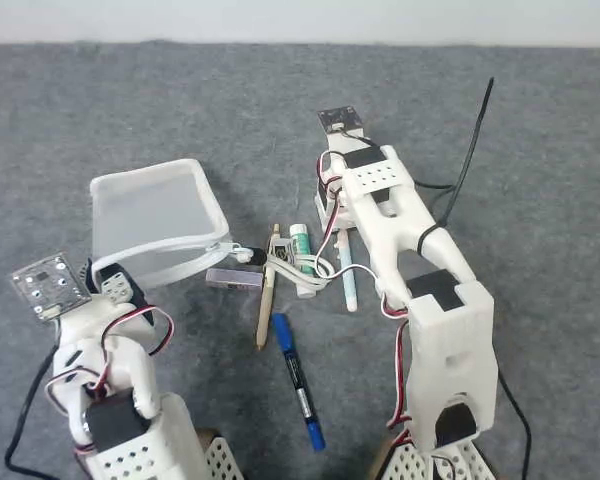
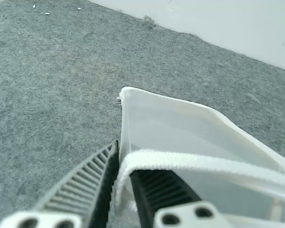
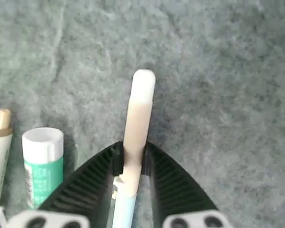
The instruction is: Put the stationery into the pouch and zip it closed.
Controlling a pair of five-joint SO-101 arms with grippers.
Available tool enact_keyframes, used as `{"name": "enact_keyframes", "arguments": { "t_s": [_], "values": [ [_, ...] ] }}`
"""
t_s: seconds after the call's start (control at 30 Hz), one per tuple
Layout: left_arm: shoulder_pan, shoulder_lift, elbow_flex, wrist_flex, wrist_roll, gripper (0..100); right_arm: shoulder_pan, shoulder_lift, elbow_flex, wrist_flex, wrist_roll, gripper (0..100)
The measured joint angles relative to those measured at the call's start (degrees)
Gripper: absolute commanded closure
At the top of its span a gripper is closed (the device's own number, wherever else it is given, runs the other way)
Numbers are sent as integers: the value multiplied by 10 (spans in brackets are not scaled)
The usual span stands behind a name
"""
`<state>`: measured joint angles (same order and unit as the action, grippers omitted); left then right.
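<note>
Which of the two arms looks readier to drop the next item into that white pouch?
The right, probably. The right gripper is shut on the pale pen, so it could carry that over. The left gripper is clamped on the pouch rim, likely steadying it.

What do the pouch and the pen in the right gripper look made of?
Pouch: thin, translucent white sheet, probably soft plastic or fine mesh, since the carpet shows faintly through; its edge band looks like ribbed woven fabric. Pen: smooth, matte-looking, probably hard plastic, white fading to pale blue.
</note>
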<state>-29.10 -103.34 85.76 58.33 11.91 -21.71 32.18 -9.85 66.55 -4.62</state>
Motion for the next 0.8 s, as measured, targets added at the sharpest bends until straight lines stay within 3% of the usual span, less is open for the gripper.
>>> {"name": "enact_keyframes", "arguments": {
  "t_s": [0.37,0.53,0.8],
  "values": [
    [0,0,-18,0,0,985,-44,-50,0,84,-1,992],
    [0,0,-65,14,0,939,-51,-87,0,118,-1,992],
    [68,0,-149,71,-28,974,-50,-117,0,144,-1,992]
  ]
}}
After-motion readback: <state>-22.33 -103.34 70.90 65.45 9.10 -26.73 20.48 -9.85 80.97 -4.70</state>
